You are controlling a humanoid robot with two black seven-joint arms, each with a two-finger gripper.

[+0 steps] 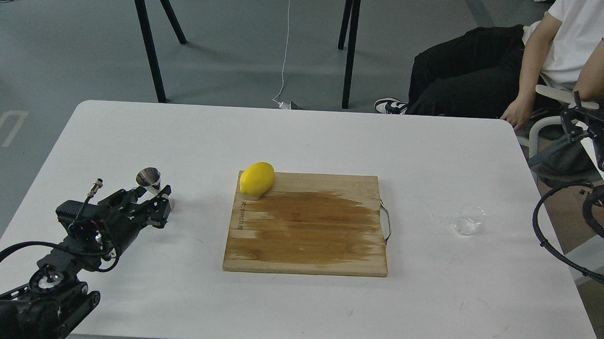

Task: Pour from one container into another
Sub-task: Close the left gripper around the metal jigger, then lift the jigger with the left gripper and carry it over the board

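The steel jigger (149,178) is being kept upright on the desk (130,131) at the left gripper (162,200), whose jaws seem clenched around its lower cone. The glass cup (469,219) is being left untouched, far right of them. The right gripper (585,113) is being held off-desk, state unreadable.
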